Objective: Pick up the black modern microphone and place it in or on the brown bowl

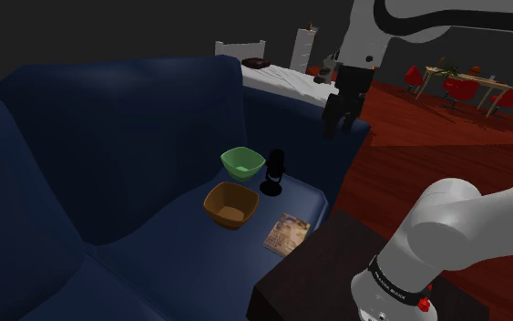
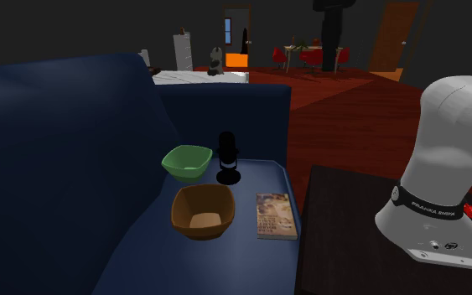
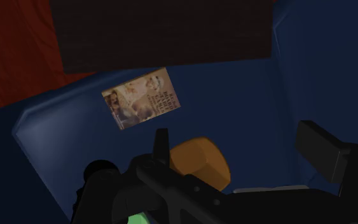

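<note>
Near brown bowl [image 2: 184,216], upright black microphone [image 2: 227,156]

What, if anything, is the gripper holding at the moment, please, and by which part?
Nothing: the gripper is open and empty, and the black microphone stands untouched on the sofa seat.

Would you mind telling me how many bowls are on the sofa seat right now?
2. The green bowl sits beside the microphone; the brown bowl sits next to it, beside the book. None looks hidden.
</note>
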Controlling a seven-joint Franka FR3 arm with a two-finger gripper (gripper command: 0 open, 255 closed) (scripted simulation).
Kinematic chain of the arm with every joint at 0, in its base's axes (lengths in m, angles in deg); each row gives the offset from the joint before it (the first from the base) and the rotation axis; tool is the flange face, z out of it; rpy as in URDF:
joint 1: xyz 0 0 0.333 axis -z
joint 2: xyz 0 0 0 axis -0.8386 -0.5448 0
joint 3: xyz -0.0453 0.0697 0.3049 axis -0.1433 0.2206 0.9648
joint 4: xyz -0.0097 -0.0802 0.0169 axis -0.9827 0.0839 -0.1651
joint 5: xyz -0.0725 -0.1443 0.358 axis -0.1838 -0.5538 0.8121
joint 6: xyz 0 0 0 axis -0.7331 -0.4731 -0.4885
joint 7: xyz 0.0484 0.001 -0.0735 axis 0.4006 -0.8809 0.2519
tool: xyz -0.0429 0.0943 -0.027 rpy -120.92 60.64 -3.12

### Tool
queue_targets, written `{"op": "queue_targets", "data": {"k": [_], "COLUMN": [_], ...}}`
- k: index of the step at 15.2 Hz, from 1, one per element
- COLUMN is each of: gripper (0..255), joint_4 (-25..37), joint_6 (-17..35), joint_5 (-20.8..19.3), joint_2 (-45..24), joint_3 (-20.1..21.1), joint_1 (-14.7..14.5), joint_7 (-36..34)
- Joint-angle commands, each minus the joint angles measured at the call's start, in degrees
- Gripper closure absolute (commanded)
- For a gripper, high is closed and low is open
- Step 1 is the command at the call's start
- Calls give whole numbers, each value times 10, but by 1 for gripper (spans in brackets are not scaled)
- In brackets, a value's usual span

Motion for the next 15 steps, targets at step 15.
{"op": "queue_targets", "data": {"k": [15], "gripper": [0], "joint_4": [-88], "joint_6": [281], "joint_5": [-79], "joint_2": [-160], "joint_3": [-115], "joint_1": [27], "joint_7": [163]}}
